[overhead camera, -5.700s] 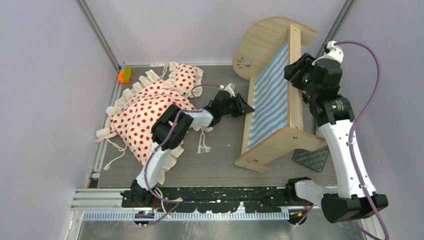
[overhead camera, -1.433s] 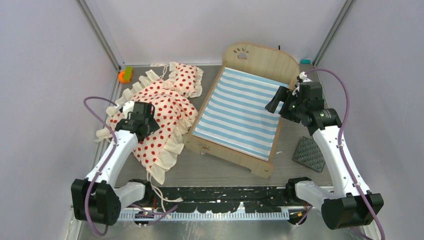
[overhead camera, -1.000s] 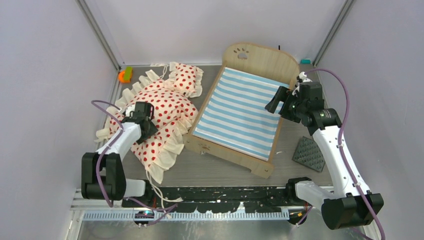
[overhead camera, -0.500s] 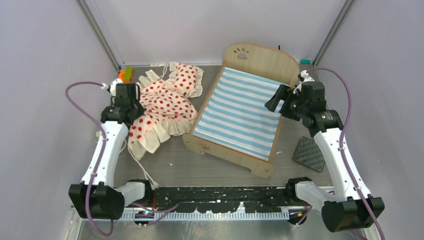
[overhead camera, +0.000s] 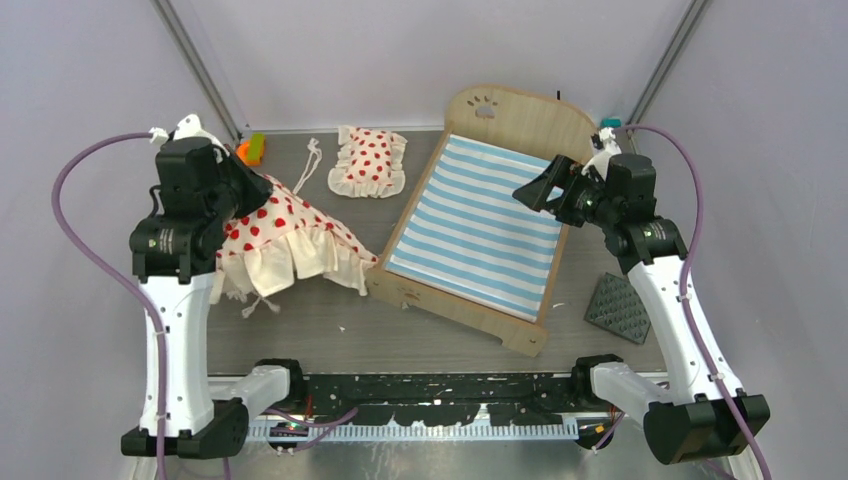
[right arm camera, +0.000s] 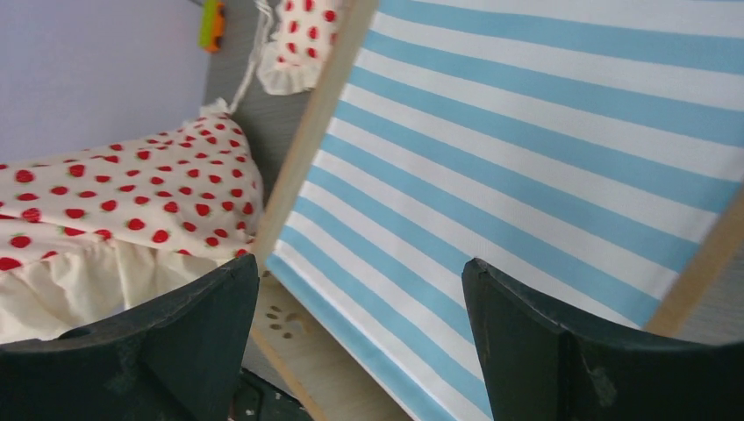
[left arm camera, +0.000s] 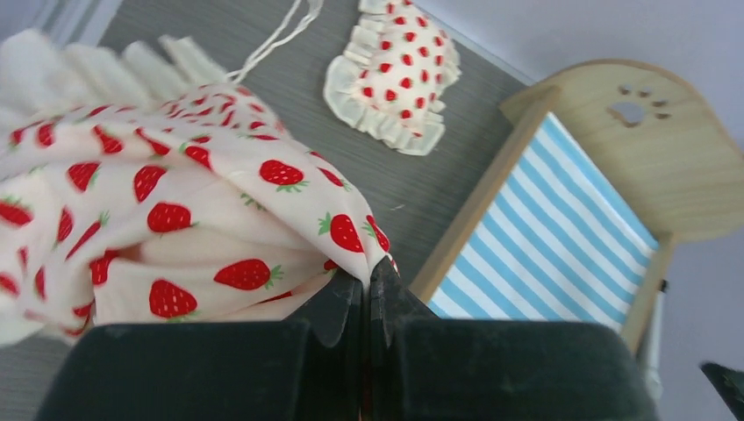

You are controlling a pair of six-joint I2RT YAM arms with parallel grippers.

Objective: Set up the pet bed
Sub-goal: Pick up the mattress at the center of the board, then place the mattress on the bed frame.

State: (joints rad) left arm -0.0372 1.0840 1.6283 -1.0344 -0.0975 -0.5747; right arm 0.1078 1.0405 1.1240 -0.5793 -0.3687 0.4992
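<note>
The pet bed stands flat right of centre, a light-wood frame with a paw-print headboard and a bare blue-white striped mattress. My left gripper is raised at the left, shut on a fold of the cream red-dotted ruffled blanket. The blanket hangs down to the table. The wrist view shows the fold pinched at the gripper, with the blanket below. A matching small pillow lies alone at the back. My right gripper hovers open and empty over the mattress's right side.
An orange-green toy sits in the back left corner. A dark studded mat lies right of the bed's foot. A small teal object is at the back right. Walls close in on three sides.
The bed went from lying on its side to standing flat. My left gripper took the blanket and lifted it up and left, uncovering the pillow. The right gripper shifted slightly over the mattress.
</note>
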